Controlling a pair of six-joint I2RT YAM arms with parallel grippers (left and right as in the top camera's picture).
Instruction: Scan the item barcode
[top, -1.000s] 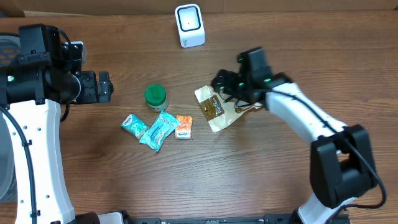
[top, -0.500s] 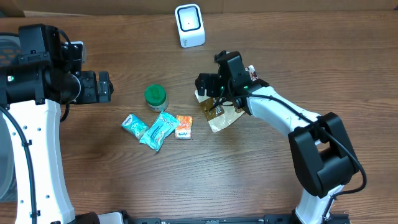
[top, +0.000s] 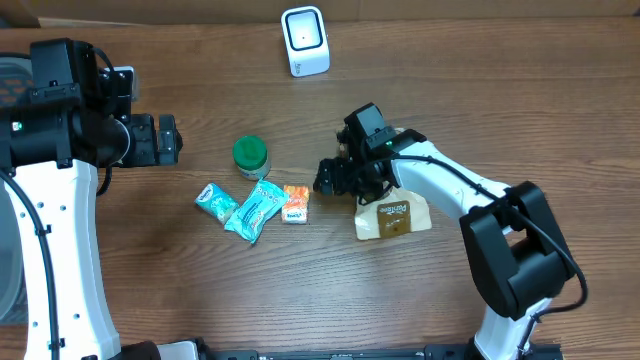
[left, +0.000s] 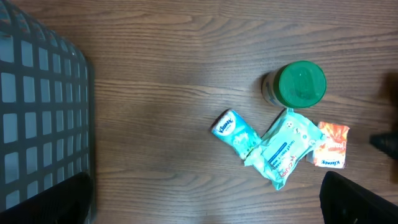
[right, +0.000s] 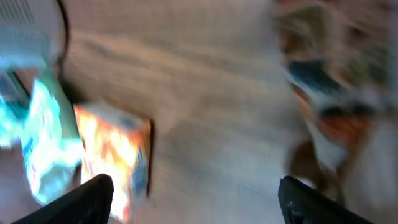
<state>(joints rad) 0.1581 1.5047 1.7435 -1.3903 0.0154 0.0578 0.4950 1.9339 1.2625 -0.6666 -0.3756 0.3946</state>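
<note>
Your pouch (top: 393, 218) lies flat on the table (top: 500, 90), just beside the right claw (top: 330, 180) on its wrist side. It sits close under the arm, though from above you can't tell whether the two touch. It is a tan packet, roughly rectangular and wider at one end, with a darker brown band across its face and pale script lettering. The film looks faintly glossy and creased. In the right wrist view it is only a blur of tan, brown and white at the right edge.

The right claw is spread. Its dark fingers (right: 81, 199) sit far apart at the bottom corners of that view, with bare wood grain between them and nothing pinched. Across the gap from the pouch lies the orange pack (right: 112, 155), a small flat packet with soft corners. Past it are the wipes (right: 40, 134) — a teal-and-white crinkled wrapper.

The left claw (top: 168, 140) is spread wide too, and its fingers (left: 357, 199) show only as dark shapes low in its own view. Ahead of it, toward the finger at the right of that view, stands the jar (left: 298, 84) — round, with a smooth green lid. A teal tissue pack (left: 235, 130), small and pillow-shaped, lies near it and touches the wipes. On the claw's other side is the basket (left: 37, 106), a grey plastic wall of square mesh.

The scanner (top: 305, 40) is a white, round-cornered block with a dark-framed window. It stands well apart from both claws, beyond the right claw at the table's far edge.
</note>
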